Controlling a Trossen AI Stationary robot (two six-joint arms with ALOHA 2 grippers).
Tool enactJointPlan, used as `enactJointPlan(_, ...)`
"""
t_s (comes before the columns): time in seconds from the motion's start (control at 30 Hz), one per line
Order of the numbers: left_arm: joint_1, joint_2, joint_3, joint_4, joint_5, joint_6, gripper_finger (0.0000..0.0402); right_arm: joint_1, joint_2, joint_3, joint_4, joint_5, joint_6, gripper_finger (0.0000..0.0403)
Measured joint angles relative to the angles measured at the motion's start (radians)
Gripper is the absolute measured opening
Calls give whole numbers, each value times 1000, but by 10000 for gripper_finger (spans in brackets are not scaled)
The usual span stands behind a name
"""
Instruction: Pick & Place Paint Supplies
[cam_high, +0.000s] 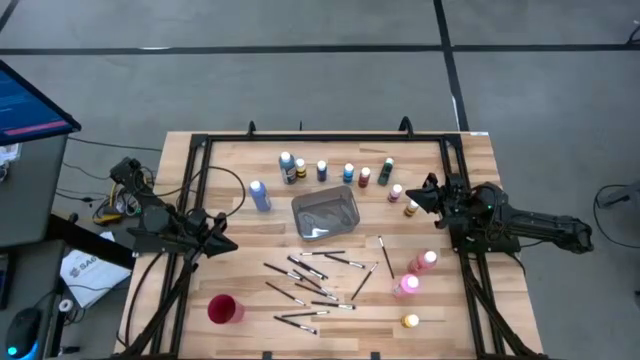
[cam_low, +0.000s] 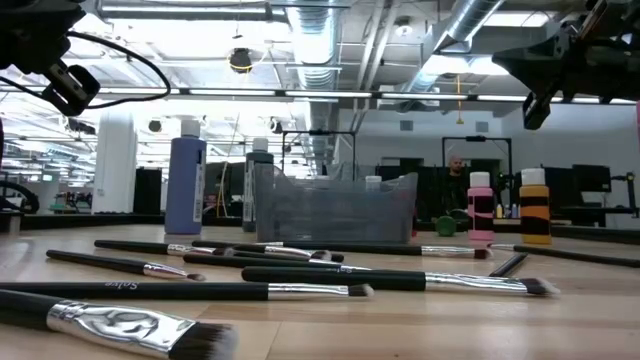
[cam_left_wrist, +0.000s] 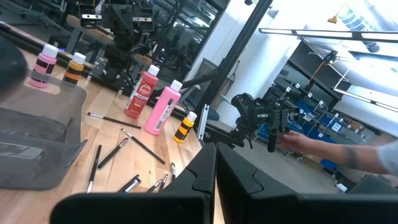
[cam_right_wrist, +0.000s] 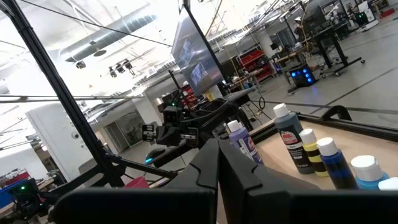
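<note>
paintbrushes (cam_high: 310, 280) lie scattered mid-counter, paint bottles (cam_high: 322, 171) behind the grey tray (cam_high: 326, 215). both grippers, left (cam_high: 222, 243) and right (cam_high: 422, 193), seem shut, empty. brushes look light, thin; likely best pinched mid-handle.

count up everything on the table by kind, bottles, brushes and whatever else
paint bottles: 12
paintbrushes: about 12 (they overlap, so this count is rough)
red cup: 1
grey tray: 1
total: about 26
</note>
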Motion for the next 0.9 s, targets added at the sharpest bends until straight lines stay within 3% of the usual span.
enactJointPlan(0.23,0,0,0,8,-8,0,3,0,0,0,0,0,0,0)
enactJointPlan(0.37,0,0,0,35,-82,1,3,0,0,0,9,0,0,0)
enactJointPlan(0.6,0,0,0,130,-110,106,3,2,0,4,126,0,12,0)
enactJointPlan(0.9,0,0,0,292,-102,287,3,2,-1,49,293,3,303,0)
